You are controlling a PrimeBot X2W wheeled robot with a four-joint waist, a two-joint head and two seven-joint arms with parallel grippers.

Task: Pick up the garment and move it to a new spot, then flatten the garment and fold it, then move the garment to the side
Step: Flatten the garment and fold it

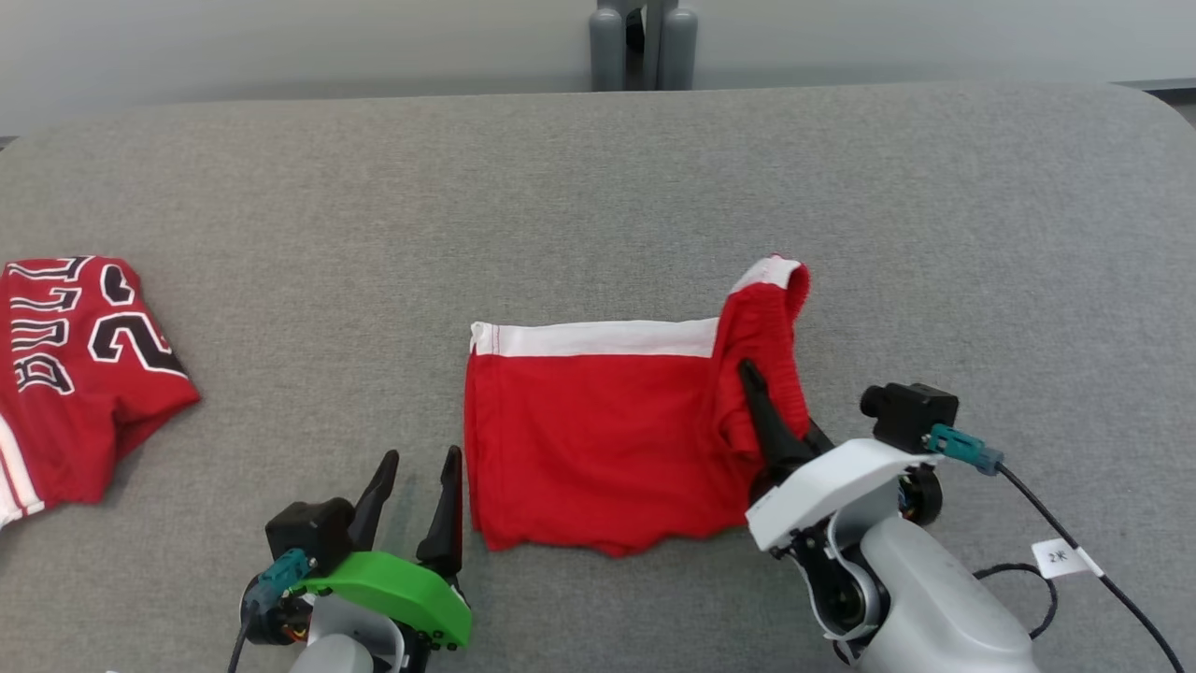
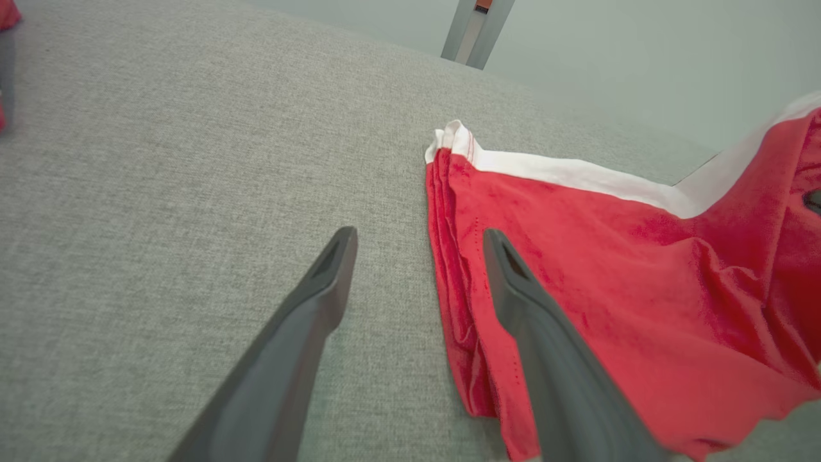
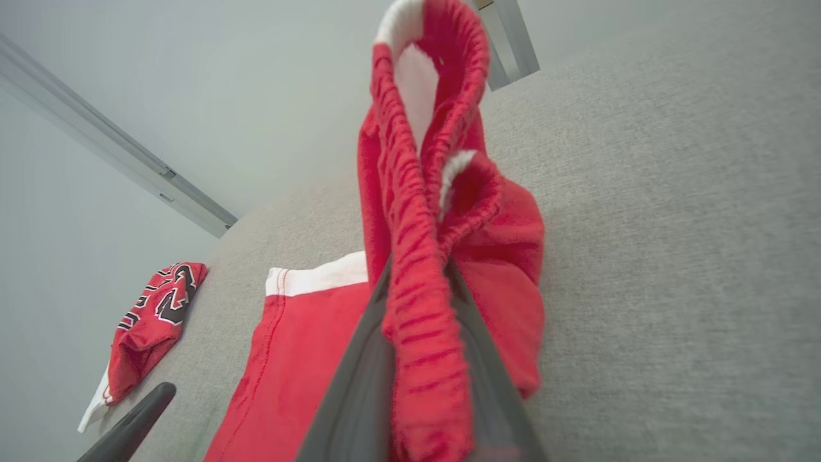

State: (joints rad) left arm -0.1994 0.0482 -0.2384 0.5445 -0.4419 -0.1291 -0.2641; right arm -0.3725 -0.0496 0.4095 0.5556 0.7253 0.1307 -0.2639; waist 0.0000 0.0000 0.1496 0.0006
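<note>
Across the grey felt tabletop [image 1: 598, 168], red white-trimmed shorts [image 1: 598, 439] run left-right; right gripper [image 1: 750, 372] jaws clamp their raised right end, left gripper [image 1: 422, 458] jaws apart alongside.

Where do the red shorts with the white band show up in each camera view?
Head view: the red shorts lie at centre, their right end held up by the right gripper.
Left wrist view: they cover the right half, white band along the top.
Right wrist view: the waistband stands up the middle, and the flat part lies lower left.
Shared landmark: the grey post, near the top edge in all three.
</note>
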